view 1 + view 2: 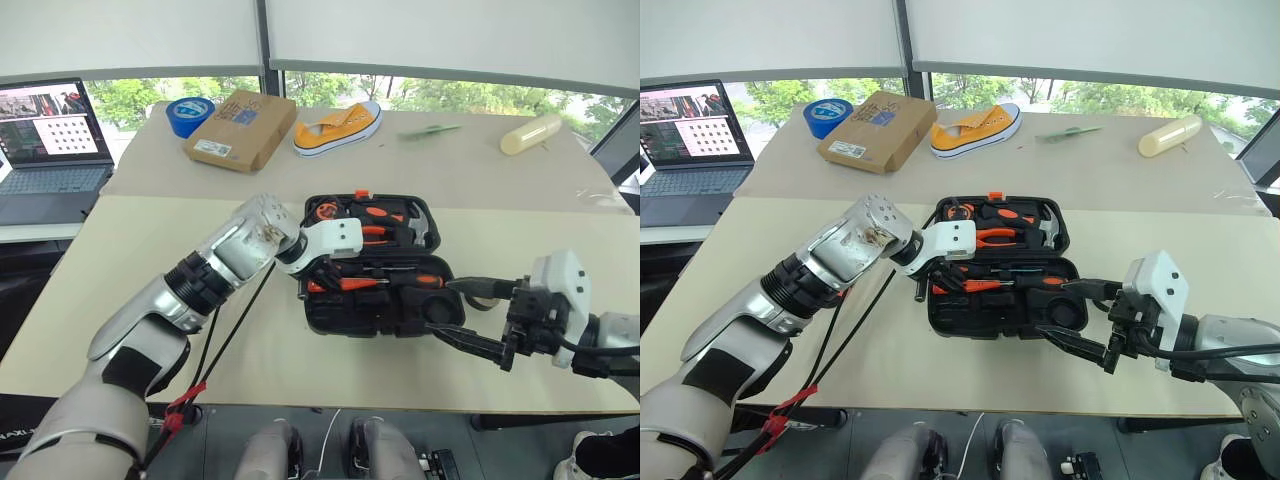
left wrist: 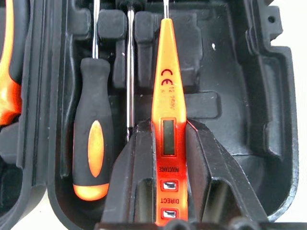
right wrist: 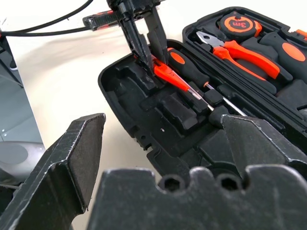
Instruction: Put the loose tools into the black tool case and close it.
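Head views: the black tool case (image 1: 372, 300) lies open on the table (image 1: 150, 300), and the left gripper (image 1: 318, 275) reaches down into the case's near half at its left end. The right gripper (image 1: 1080, 315) hovers level at the case's right end, fingers spread wide and holding nothing.

Left wrist view: the left gripper's fingers (image 2: 129, 167) pinch the slim orange tester pen (image 2: 167, 96) (its little display window sits between them) over the moulded recesses. Just beside the pen lies a black-and-orange screwdriver (image 2: 92, 143), seated in its slot.

Right wrist view: beyond the spread fingers (image 3: 72, 158), the left gripper (image 3: 146, 45) clasps the pen at the case's far end; pliers (image 3: 240, 52) rest in the lid half.
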Controlling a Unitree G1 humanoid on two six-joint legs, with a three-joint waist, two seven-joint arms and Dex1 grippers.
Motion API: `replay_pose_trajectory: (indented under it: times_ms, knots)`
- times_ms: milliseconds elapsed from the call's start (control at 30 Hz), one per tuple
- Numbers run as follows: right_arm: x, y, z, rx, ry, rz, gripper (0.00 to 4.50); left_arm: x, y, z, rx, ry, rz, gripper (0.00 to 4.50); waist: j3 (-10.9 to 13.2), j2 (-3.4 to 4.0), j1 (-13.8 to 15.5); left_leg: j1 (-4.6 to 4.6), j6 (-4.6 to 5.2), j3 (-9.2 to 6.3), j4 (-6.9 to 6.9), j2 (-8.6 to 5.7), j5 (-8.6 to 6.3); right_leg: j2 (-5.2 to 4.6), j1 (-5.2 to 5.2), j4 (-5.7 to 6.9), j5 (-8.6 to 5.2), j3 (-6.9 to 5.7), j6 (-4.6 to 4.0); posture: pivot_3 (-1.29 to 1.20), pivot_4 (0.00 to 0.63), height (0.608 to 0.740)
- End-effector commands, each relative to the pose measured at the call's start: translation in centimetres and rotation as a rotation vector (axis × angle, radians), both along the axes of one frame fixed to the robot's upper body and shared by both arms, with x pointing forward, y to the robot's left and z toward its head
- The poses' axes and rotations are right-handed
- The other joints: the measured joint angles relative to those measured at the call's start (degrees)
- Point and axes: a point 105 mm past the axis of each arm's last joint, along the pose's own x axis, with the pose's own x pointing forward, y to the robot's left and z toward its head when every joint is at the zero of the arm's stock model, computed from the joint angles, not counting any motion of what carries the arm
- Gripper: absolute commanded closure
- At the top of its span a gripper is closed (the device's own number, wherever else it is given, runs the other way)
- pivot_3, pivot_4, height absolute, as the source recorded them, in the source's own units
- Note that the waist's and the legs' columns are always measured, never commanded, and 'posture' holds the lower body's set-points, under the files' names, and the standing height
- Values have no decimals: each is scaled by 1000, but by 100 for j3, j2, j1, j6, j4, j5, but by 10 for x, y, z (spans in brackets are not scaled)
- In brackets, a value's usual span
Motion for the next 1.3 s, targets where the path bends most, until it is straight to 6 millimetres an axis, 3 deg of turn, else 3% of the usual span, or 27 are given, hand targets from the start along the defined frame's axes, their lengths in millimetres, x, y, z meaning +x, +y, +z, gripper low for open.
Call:
replay_pose_trajectory:
  times_ms: [33,367,433,700,733,833,1133,1300]
  knots:
    - [-1,0,12,5,-72,-8,0,0,-3,-2,27,-21,-26,4088,0,0,-3,-1,2,0,2,0,-1,0,0,0,1,1,1,0,150,731]
    - [2,0,13,31,-82,-29,0,9,-6,-13,54,-21,-20,4088,-3,-1,-3,1,6,0,5,0,-4,-1,3,-1,4,2,0,0,150,731]
    - [2,0,13,32,-82,-30,0,8,-8,-10,39,-11,-26,3075,-3,-1,-2,2,7,-1,4,0,-4,-3,5,-1,4,2,-1,0,150,731]
    - [2,-3,12,37,-69,-41,0,1,5,27,-101,8,-30,188,-3,-1,-25,-3,8,-1,5,2,-5,-1,-3,0,9,4,-10,0,150,731]
    - [2,-3,11,37,-67,-44,0,1,7,30,-128,7,-23,188,-3,-1,-24,-2,8,0,5,2,-5,-1,-3,0,9,4,-10,0,150,731]
    - [4,-4,11,38,-65,-47,0,4,11,32,-218,-15,8,817,-4,0,-16,-1,8,-1,5,2,-5,-4,-1,0,9,4,-10,0,150,731]
    - [8,-4,12,25,-64,-37,0,1,3,14,-406,-52,20,4284,-4,1,-3,-3,9,-3,12,-1,-5,-7,3,0,12,0,-7,0,150,731]
    - [9,-4,13,21,-60,-31,0,6,-2,-3,-440,-123,39,4422,-4,1,-5,1,10,-1,11,-1,-6,-9,6,-1,14,3,-9,0,150,731]
